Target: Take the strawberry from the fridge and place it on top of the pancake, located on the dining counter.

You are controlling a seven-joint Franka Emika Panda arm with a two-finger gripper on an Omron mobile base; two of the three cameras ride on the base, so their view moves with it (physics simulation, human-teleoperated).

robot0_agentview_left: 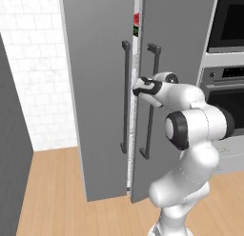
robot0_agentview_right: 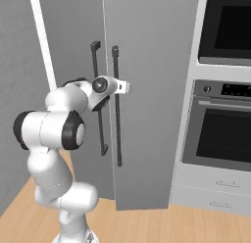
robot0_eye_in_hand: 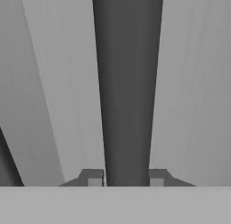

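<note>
Dark bar handle (robot0_eye_in_hand: pixel 127 87) fills the near view; my gripper (robot0_eye_in_hand: pixel 125 178) is clamped on it. The fridge (robot0_agentview_left: pixel 100 87) stands barely ajar, strawberry unseen; pulling off-axis could slip the fingers.

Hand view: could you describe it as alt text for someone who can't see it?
Two small dark fingertips of the gripper are shut on a dark vertical fridge handle, which runs up the middle of the picture. Behind it is the plain grey fridge door.
</note>
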